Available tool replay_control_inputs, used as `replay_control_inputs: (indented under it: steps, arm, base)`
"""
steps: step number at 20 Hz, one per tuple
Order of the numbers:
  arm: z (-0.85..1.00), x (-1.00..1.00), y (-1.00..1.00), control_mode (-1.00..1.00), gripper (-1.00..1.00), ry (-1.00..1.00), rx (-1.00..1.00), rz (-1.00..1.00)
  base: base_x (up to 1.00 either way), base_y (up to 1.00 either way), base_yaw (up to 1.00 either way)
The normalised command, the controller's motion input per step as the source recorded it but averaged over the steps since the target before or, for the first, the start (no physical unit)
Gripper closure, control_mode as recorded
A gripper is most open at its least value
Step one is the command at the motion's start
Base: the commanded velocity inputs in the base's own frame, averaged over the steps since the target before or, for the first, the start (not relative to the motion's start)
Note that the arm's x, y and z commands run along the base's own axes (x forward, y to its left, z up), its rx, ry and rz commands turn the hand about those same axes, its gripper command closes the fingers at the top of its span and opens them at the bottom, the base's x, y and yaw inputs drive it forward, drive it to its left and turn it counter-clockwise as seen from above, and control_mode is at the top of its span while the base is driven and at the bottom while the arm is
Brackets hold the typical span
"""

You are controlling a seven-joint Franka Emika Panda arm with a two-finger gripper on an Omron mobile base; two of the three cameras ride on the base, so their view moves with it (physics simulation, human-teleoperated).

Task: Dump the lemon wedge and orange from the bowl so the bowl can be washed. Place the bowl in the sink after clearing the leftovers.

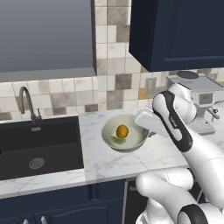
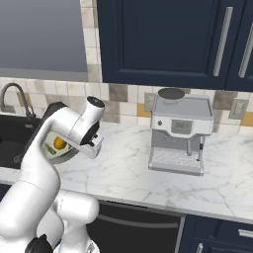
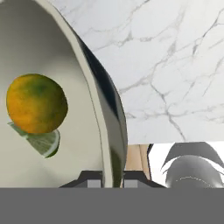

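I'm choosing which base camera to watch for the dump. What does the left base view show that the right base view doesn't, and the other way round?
Left base view: the sink with its basin, drain and whole faucet. Right base view: the coffee machine in full and the counter to its right. Both: the bowl, tilted, with the orange and the lemon wedge inside, and the arm reaching to its rim.

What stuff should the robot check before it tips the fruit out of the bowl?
1. Gripper shut on the bowl rim: ok.
2. Orange inside the bowl: ok.
3. Lemon wedge inside, beside the orange: ok.
4. Bowl lifted off the counter: ok.
5. Spot to dump the fruit: cannot tell.
6. Sink free for the bowl afterwards: ok.
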Motion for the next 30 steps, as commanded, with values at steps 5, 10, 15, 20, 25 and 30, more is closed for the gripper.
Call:
replay_control_inputs:
  steps: [5, 10, 15, 20, 25, 30]
  arm:
    - [0.16, -0.22, -0.15, -1.0, 1.0, 0.01, 0.22, -0.14]
    - [0.0, -0.04, -0.03, -1.0, 1.0, 0.0, 0.07, 0.0]
    - [-0.02, -0.06, 0.0, 1.0, 1.0, 0.0, 0.01, 0.0]
    - [0.0, 0.0, 0.0, 1.0, 1.0, 0.0, 0.0, 0.0]
    - [0.0, 0.0, 0.0, 1.0, 1.0, 0.0, 0.0, 0.0]
    - [0.0, 0.0, 0.0, 1.0, 1.0, 0.0, 0.0, 0.0]
  base:
    - [0.0, 0.0, 0.0]
    - [0.0, 0.0, 0.0]
    - [-0.39, 0.0, 0.0]
    - [-0.28, 0.28, 0.0]
    - [-0.01, 0.89, 0.0]
    - [0.0, 1.0, 0.0]
